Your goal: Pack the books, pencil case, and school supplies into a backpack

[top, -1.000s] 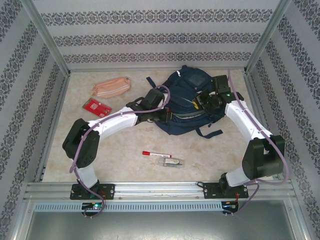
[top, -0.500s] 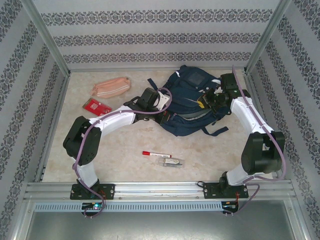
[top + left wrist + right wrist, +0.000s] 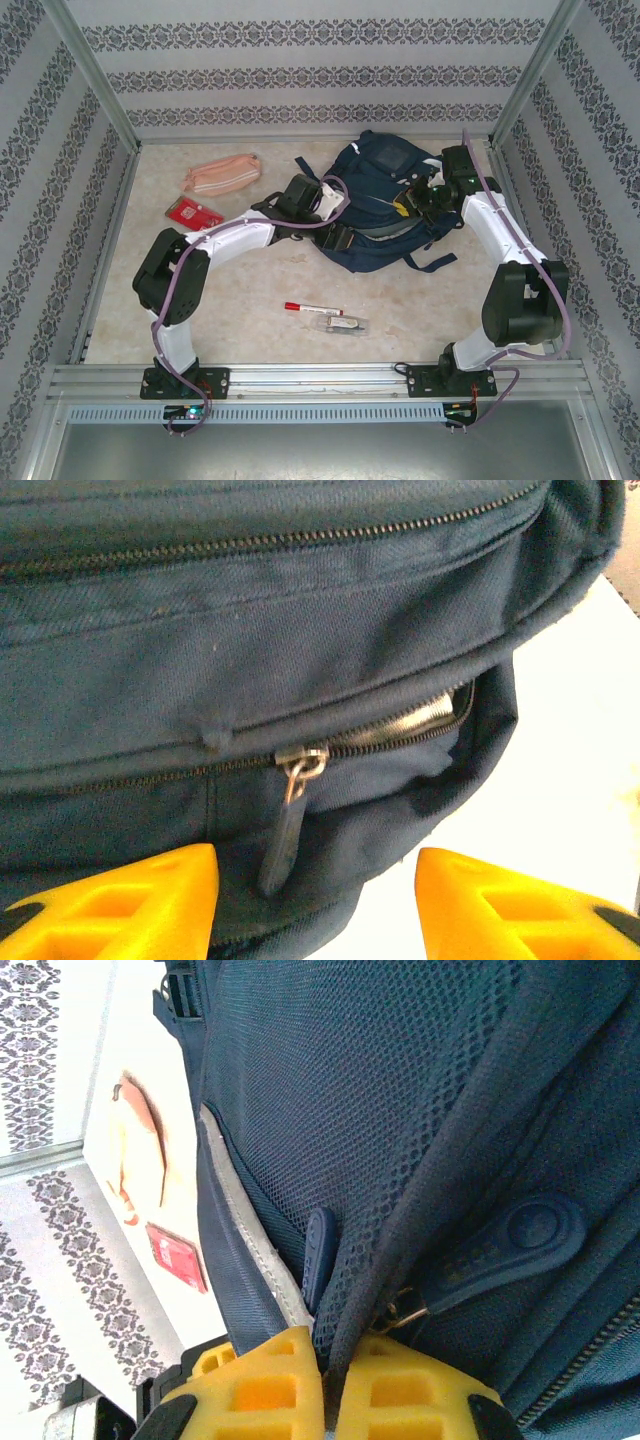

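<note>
One backpack (image 3: 385, 200) sits between both jaws. The left jaws are apart, with one zip pull (image 3: 285, 830) hanging loose between them. The right jaws pinch the backpack's cloth tight. One pencil case (image 3: 222, 174) and one red packet (image 3: 193, 212) lie left of the left jaws; one marker (image 3: 300, 308) and one wrapped item (image 3: 343, 323) lie nearer the robot than both jaws

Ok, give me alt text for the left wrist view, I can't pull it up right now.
Close-up of the navy backpack: a zipper slider with a dark pull tab hangs just above the open left gripper, whose yellow fingertips flank the tab without touching it. Right of the slider the zip is parted; pale table shows at the right edge.
</note>
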### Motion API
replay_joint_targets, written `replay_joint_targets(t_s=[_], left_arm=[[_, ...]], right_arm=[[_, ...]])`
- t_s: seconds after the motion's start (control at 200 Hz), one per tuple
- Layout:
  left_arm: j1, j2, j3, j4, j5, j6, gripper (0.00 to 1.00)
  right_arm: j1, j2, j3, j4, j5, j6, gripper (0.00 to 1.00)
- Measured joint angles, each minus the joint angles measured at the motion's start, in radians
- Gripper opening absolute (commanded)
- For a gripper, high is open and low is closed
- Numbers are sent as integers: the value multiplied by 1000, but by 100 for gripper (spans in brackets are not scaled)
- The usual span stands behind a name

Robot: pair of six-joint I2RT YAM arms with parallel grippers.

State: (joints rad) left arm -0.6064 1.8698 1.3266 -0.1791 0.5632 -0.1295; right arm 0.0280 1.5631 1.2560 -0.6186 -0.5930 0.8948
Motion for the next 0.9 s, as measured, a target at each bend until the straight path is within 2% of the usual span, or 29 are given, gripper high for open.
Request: replay_joint_targets(t_s=[0.08, 0.15, 0.27, 0.395, 0.65, 0.899], left_arm=[[0, 31, 24, 0, 13, 8, 52], [0, 54, 34, 0, 25, 18, 46], [0, 86, 54, -13, 43, 50, 20], [0, 103, 72, -27, 44, 81, 0], [8, 68, 44, -29, 5, 116, 0], [108, -51, -77, 12, -16, 124, 0]], right_arm=[[0, 0, 7, -3, -1, -1, 0], [0, 0, 10, -3, -4, -1, 0], [0, 0, 10, -6, -8, -1, 0], [0, 0, 21, -17, -8, -4, 0], [-14, 9, 53, -75, 1, -49, 0], [-58, 11, 70, -140, 9, -128, 0]])
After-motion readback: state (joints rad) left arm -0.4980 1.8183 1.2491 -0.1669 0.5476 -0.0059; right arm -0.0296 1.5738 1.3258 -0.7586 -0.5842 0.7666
